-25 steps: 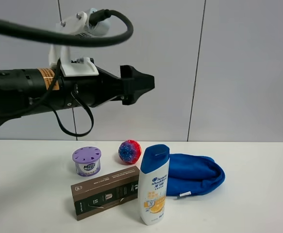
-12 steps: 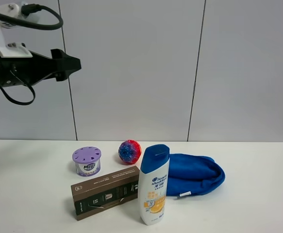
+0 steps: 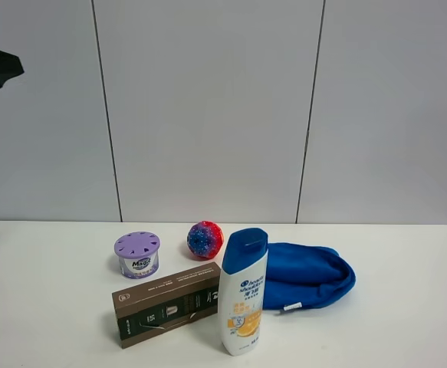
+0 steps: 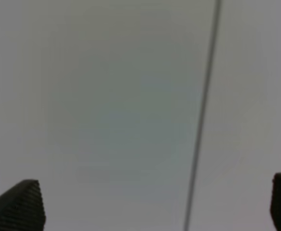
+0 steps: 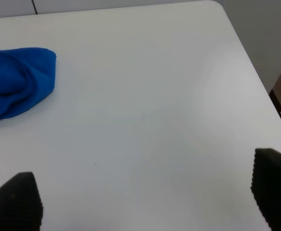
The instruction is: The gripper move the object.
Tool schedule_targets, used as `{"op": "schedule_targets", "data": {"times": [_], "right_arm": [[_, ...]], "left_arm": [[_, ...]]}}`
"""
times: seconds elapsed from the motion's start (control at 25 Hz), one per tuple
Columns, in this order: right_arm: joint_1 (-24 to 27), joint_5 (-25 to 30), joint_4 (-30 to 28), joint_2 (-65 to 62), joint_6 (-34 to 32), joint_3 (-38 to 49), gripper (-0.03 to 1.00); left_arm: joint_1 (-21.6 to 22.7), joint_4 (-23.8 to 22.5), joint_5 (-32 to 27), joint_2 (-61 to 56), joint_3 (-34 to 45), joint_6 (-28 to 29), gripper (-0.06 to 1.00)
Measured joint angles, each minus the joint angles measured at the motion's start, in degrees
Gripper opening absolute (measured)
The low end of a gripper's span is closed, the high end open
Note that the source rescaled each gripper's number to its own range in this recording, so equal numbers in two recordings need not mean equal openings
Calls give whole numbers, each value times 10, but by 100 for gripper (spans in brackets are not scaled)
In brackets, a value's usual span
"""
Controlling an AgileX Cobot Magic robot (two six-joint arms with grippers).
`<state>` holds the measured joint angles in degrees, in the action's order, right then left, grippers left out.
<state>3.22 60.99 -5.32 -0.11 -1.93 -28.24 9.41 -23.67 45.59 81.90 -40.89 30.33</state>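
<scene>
Here, left gripper [image 4: 150,211] fingers [image 4: 17,207] spread wide, holding nothing — right gripper [image 5: 145,202] likewise, shampoo bottle [image 3: 243,291] untouched

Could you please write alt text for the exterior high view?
A white shampoo bottle with a blue cap stands on a white table, touching a brown box, with a purple-lidded tub, speckled ball and blue cloth behind.

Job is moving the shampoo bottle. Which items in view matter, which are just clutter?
Job:
- shampoo bottle, upright at the table's front
- left gripper, open, up by the wall

Clutter:
- purple-lidded tub
- brown box
- speckled ball
- blue cloth
</scene>
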Motion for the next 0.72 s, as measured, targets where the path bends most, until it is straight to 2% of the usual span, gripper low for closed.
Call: {"op": "schedule_targets", "data": {"times": [0.2,0.44,0.72], "right_arm": [[0,0,0,0,0,0,100],[0,0,0,0,0,0,100],[0,0,0,0,0,0,100]], "left_arm": [[42,-3,-21,-68,46,3,92],[43,4,-76,-175,69,13,92],[43,3,-167,-285,70,70,92]]}}
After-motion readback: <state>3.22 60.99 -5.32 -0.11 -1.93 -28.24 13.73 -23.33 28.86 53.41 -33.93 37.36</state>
